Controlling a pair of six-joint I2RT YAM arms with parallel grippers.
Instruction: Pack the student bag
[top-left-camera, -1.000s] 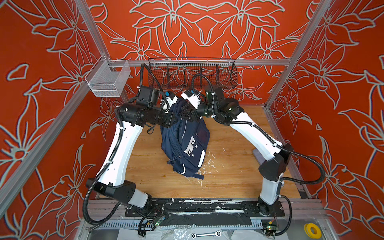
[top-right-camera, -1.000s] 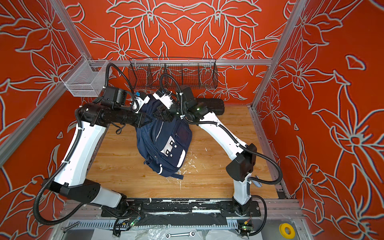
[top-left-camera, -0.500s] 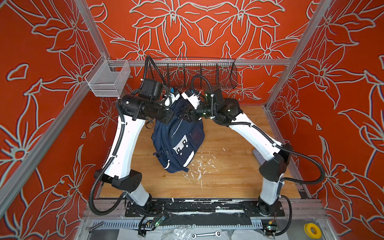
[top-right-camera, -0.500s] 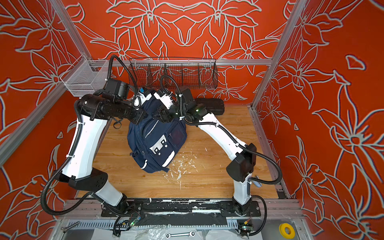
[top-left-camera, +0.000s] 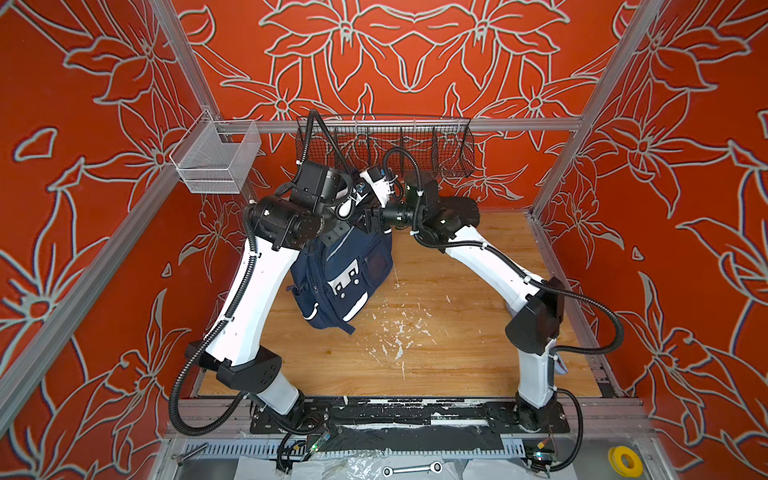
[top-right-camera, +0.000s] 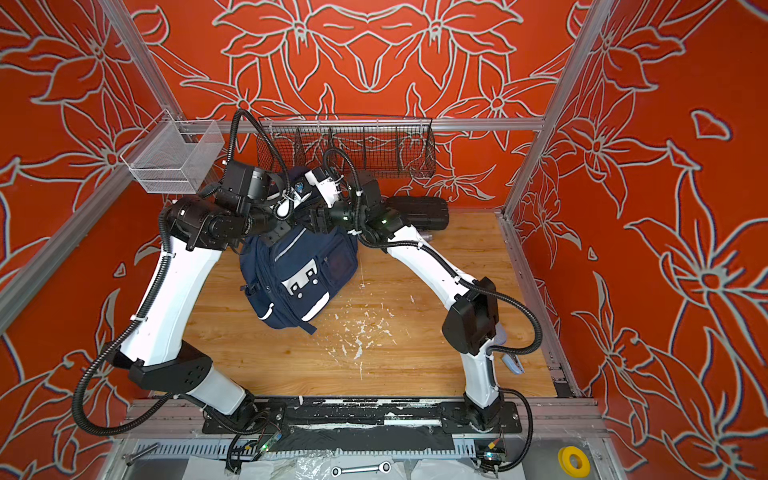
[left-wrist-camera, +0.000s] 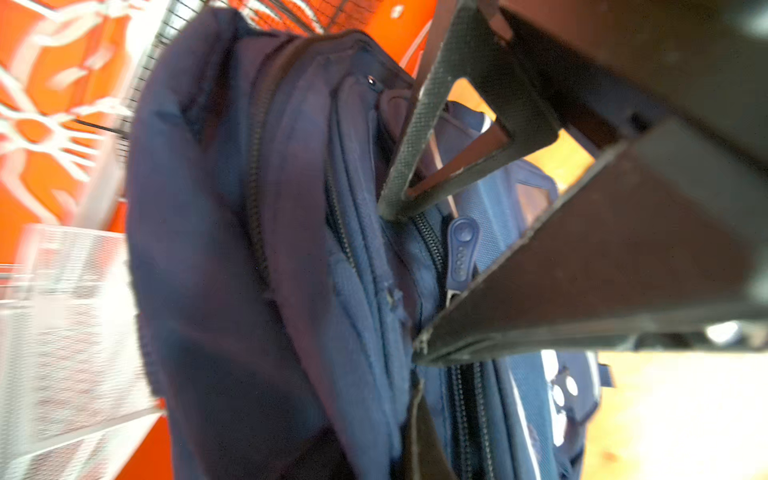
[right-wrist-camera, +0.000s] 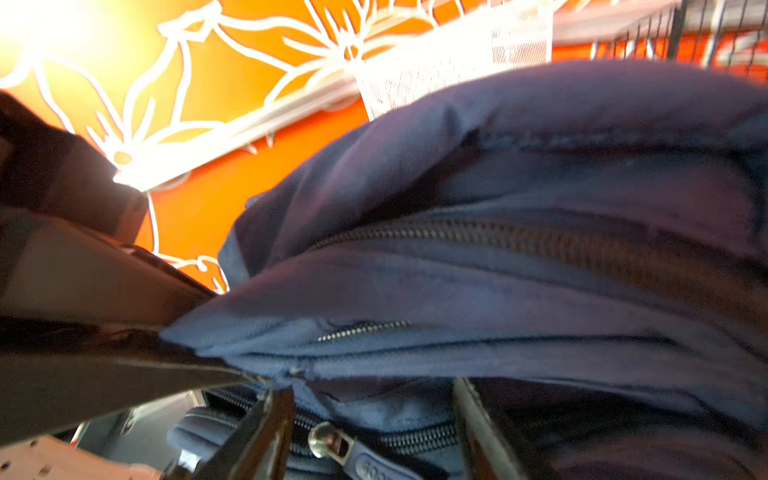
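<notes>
Left jaws tight on student bag (top-left-camera: 345, 278), right jaws apart (black case (top-right-camera: 419, 212), wire basket (top-right-camera: 345, 145) behind)

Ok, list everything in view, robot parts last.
table: one, light wood, centre
student bag: one, navy with white stripes, table rear, top raised
hard case: one, black, table's rear right
wire basket: one, black, back rail
mesh basket: one, white, left rail
flecks: many, white, table middle
wrench: one, silver, front ledge
roll: one, yellow, front right ledge
left claw: one, black, shut on the student bag
right claw: one, black, open near a zipper pull
</notes>
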